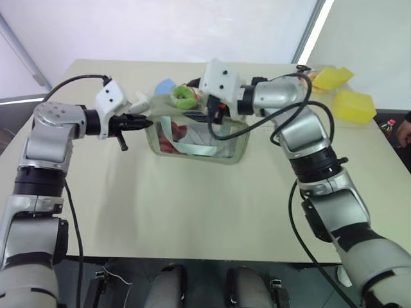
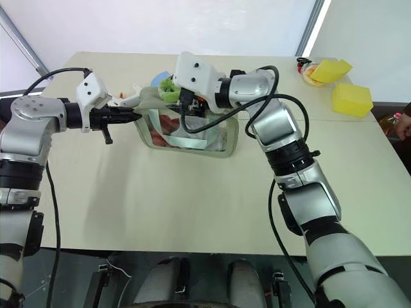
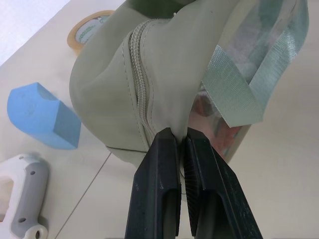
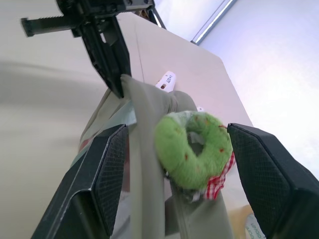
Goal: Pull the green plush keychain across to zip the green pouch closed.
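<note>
Item one: my left claw [image 3: 183,149], jaws pressed together and pinching the fabric at the end of the green pouch [image 1: 199,136], just beside its zipper seam. It is reaching in level from my left side.

Item two: the green pouch, pale sage with a clear window panel showing red and white contents, is sitting upright near the middle of the tabletop [image 1: 192,205], a grey-green strap hanging across its window.

Item three: the green plush keychain [image 4: 193,149], a lime ring-shaped charm with small red dots and a scrap of red-and-white check beneath it, is resting on the pouch's top edge, towards the end nearer my left claw.

Item four: my right claw [image 4: 179,164], jaws spread wide, is bracketing the keychain, one finger on either side, neither touching it.

Item five, others on the tabletop: a light blue block [image 3: 42,117] and a tape roll [image 3: 87,32] behind the pouch, a white handled tool [image 3: 25,194] near my left claw, two yellow items [image 1: 353,106] close together at the far right.
</note>
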